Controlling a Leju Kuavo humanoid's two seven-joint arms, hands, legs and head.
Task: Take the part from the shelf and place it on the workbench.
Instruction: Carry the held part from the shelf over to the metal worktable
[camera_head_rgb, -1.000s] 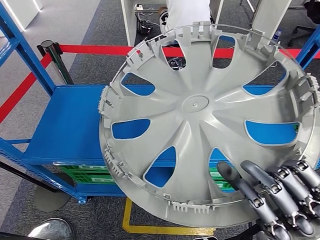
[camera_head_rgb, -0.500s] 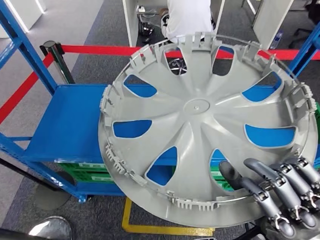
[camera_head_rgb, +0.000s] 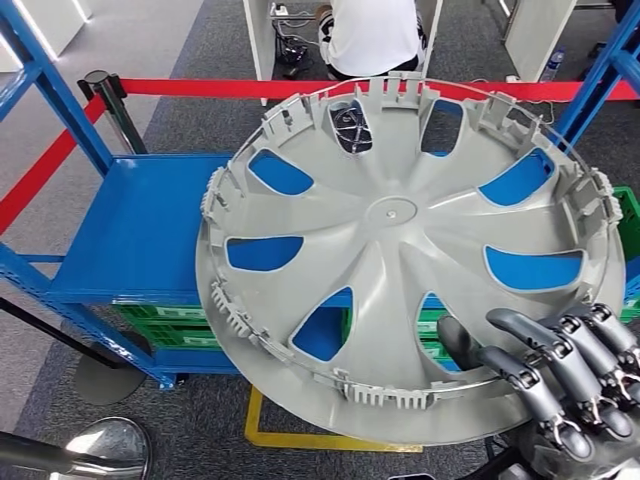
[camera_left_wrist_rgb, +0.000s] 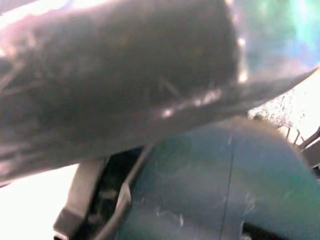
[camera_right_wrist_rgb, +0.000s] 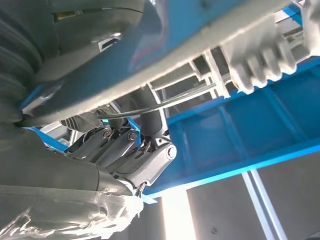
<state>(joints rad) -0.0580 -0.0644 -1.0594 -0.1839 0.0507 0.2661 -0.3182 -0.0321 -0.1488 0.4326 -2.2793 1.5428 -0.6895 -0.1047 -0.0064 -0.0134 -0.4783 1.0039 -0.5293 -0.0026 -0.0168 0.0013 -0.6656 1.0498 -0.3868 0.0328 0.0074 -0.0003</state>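
The right hand (camera_head_rgb: 562, 385) grips the rim of the grey wheel cover (camera_head_rgb: 392, 250), which is tilted above the blue shelf (camera_head_rgb: 143, 235). Behind are a red barrier tape (camera_head_rgb: 196, 88) and a person (camera_head_rgb: 370, 35). The left hand's state I cannot tell.

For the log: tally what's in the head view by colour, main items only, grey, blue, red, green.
Grey: 1, the wheel cover, held at its near rim by the right hand
Blue: 1, the shelf
Red: 1, the barrier tape
Green: at least 3, the crates under the shelf
Total: at least 6
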